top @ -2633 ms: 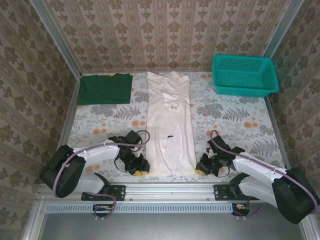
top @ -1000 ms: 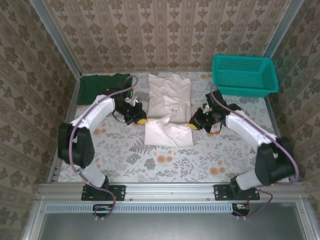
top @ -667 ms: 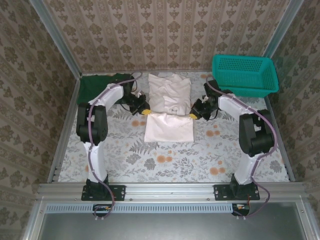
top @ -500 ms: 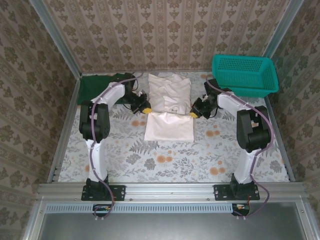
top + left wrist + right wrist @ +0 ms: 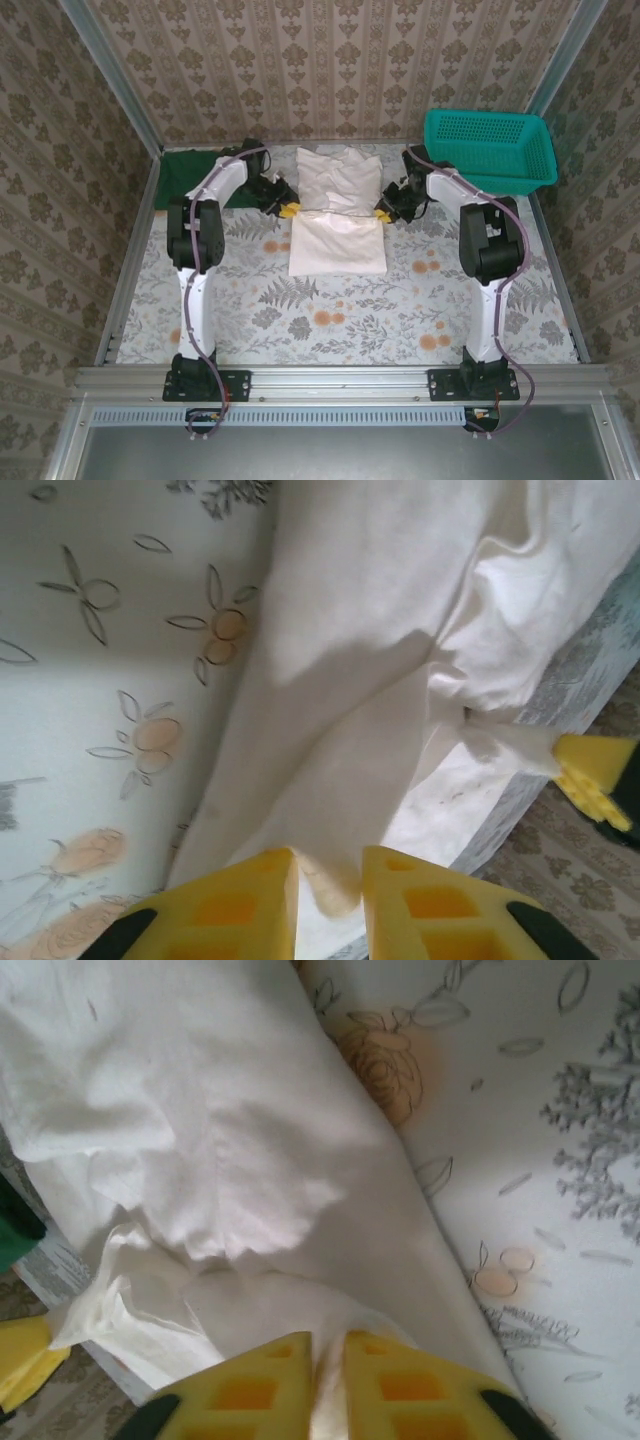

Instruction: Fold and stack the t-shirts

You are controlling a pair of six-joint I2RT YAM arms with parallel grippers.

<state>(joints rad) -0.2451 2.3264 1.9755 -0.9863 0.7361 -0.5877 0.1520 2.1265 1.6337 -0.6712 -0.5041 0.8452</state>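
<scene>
The arms are working on the hem-to-collar fold of the off-white t-shirt (image 5: 338,245), which is lying in the middle of the far half of the table (image 5: 330,320), and each arm is reaching out to one side of it. The left gripper (image 5: 288,210) is pinching the shirt's left edge and the right gripper (image 5: 381,213) its right edge, and between them the lifted edge is running as a straight, taut line across the cloth. In the left wrist view the left gripper (image 5: 330,865) is showing its yellow fingers (image 5: 240,905) close together with a fold of white cloth caught between them. In the right wrist view the right gripper (image 5: 328,1350) is showing the same, so I am judging both to be grasping the shirt, not hanging loose. On the near side of that line a doubled panel is lying flat, while beyond it the collar part is lying rumpled and uncovered. The dark green t-shirt (image 5: 185,178) is lying flat at the far left corner, partly under the left arm, and the teal basket (image 5: 490,150) is standing at the far right. The fold seems to be about halfway over; the next move is probably calling for both grippers to travel together, keeping the edge level and tight, lowering it squarely and only then letting go, with the stacking not yet done
</scene>
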